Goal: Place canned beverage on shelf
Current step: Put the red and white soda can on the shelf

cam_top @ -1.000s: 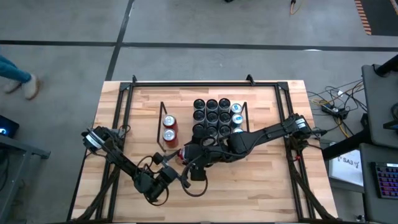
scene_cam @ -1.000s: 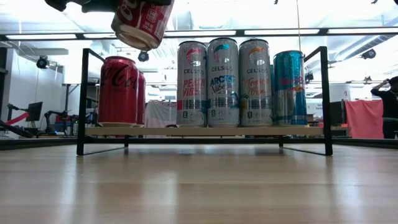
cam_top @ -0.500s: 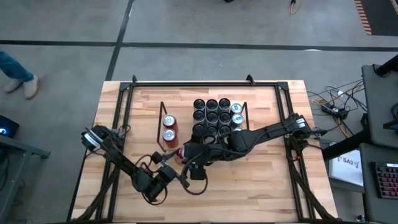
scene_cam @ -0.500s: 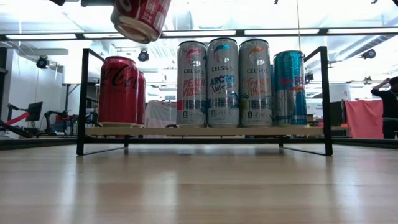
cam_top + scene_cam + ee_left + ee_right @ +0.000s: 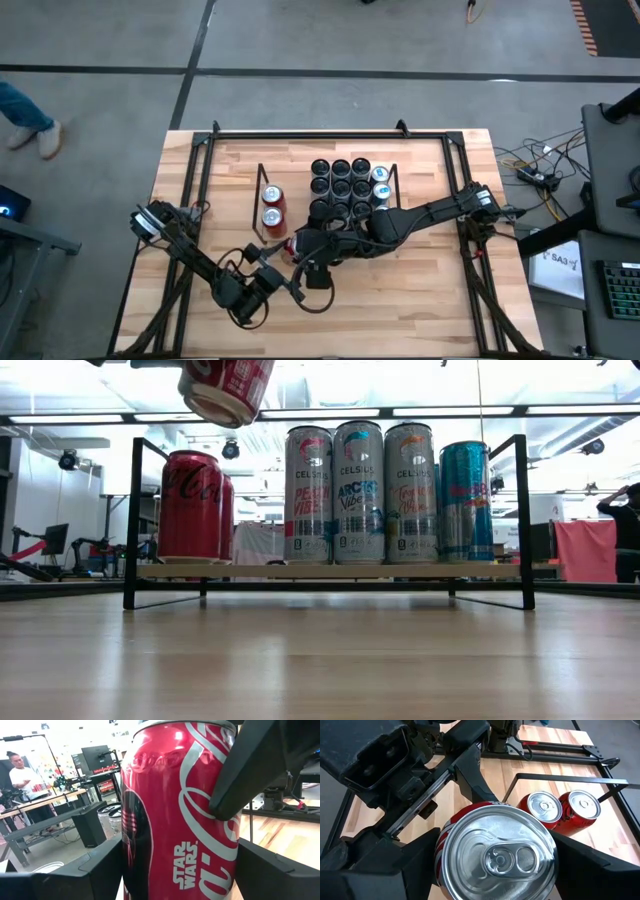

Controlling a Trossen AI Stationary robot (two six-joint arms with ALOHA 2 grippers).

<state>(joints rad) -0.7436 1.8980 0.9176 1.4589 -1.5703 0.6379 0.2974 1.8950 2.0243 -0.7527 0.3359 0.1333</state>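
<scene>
Red Coca-Cola aluminium can (image 5: 226,388) aloft, tilted, clamped by both left gripper (image 5: 165,870) and right gripper (image 5: 495,870), just before wire-framed wooden shelf (image 5: 330,571) bearing 2 red cans (image 5: 271,207).

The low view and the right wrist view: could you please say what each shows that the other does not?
Only the low view shows the shelf side-on with three tall silver cans and a teal can. Only the right wrist view shows the silver lid of the lifted can, the right gripper clasping it, and the left gripper gripping it too. Both show the red cola can in the air and two red cans on the shelf.
</scene>
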